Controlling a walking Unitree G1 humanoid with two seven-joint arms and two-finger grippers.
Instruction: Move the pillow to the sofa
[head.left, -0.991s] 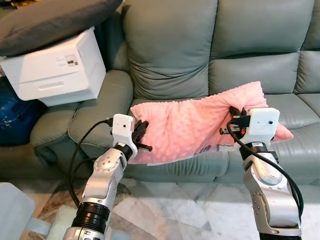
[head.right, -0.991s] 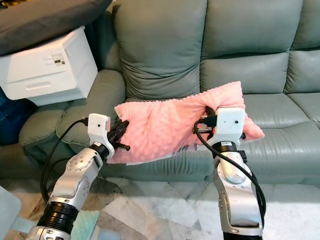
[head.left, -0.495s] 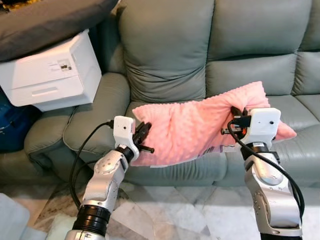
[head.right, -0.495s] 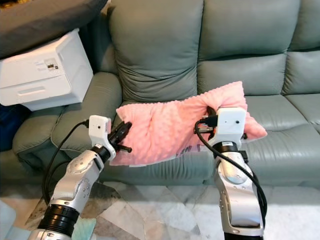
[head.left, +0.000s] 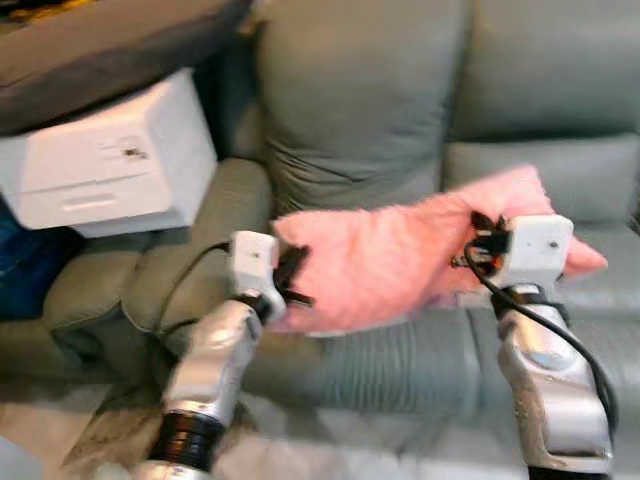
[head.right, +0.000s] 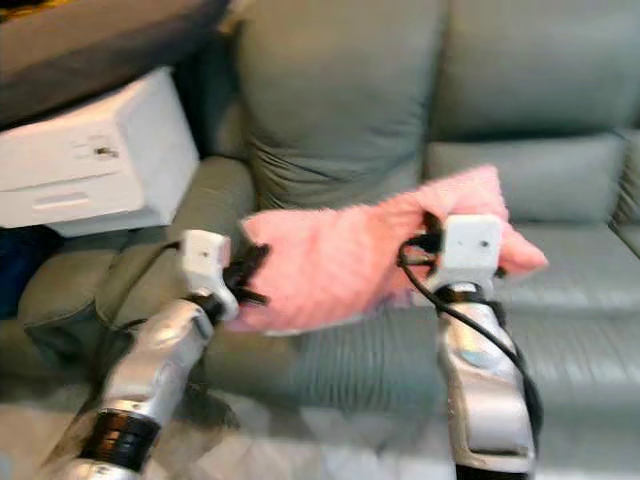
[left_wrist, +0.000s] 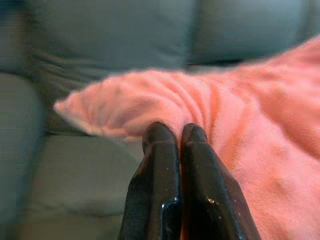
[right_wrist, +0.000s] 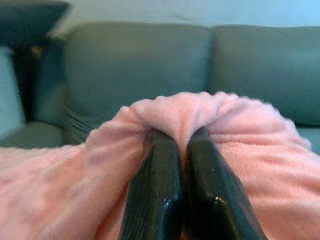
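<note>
Head views blurred. Soft pink fleecy pillow (head.left: 400, 260) held stretched between both grippers, hanging over near edge of grey-green leather sofa (head.left: 360, 130) seat, not clearly resting on it. Left gripper (head.left: 290, 283) pinching pillow's left corner, fingers (left_wrist: 165, 165) pressed together on a fold of fabric. Right gripper (head.left: 478, 245) clamped on bunched fabric at pillow's right part, fingers (right_wrist: 157, 175) narrow with plush bulging over tips.

Step in hand, judged: carrying pillow forward for set-down on seat cushion. Best done by reaching both arms farther in together, keeping level, lowering until pillow lies fully on cushion past front edge, then releasing both at once. Early release risks slide to floor.

Pillow limp, nubby, sagging in middle. Sofa smooth, padded, creased. White plastic box (head.left: 105, 155) on left armrest, dark grey cushion (head.left: 110, 45) on top; well apart from drop spot.
</note>
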